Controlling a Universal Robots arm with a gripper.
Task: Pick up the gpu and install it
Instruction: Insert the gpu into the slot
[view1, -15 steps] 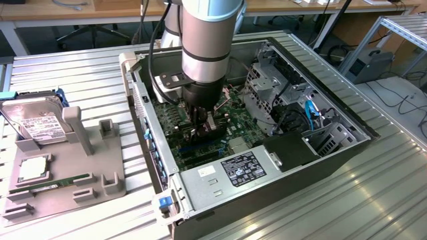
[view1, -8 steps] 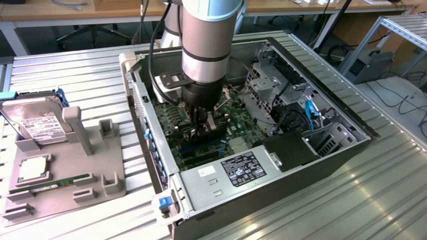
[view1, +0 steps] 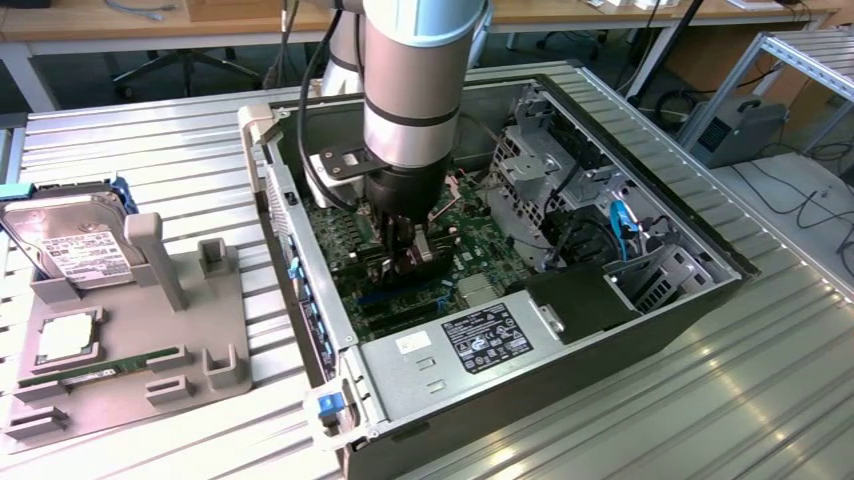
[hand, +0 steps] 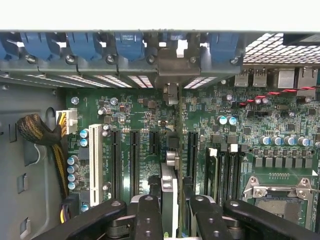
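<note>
Pinching the thin gpu (hand: 169, 182) on edge, my fingers (hand: 172, 212) should keep it straight and push gently down into the slot on the green board (hand: 250, 130).

- Silver hard drive (view1: 70, 248) with white label stands in a grey holder (view1: 160, 330).
- Green memory stick (view1: 100, 368) lies in the same holder.
- White expansion slot (hand: 94, 157) sits beside black slots.
</note>
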